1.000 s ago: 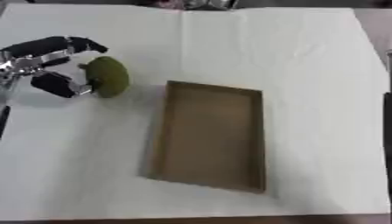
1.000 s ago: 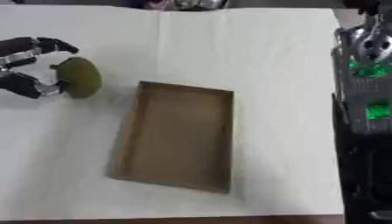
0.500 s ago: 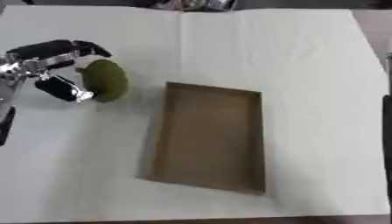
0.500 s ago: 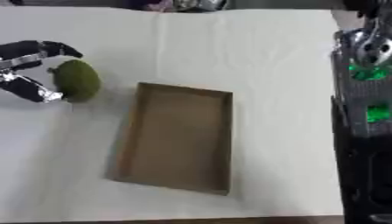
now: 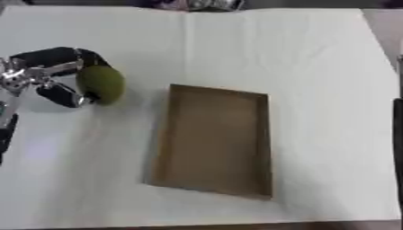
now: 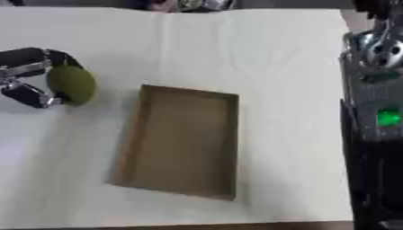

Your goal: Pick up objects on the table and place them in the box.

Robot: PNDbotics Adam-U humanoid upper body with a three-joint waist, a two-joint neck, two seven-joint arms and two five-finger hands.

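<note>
On the left side of the worktop (image 5: 236,40), your left robot hand (image 5: 49,76) has its fingers curled around the green fruit (image 5: 100,84), thumb below and fingers over the top. If you swing toward the box (image 5: 214,139) too fast, the rounded fruit could roll out of that side grip, or clip the near wall and drop short. It is olive green, oval and smooth-looking, sitting just left of the empty brown box. Your right robot arm is visible at the right edge.
</note>
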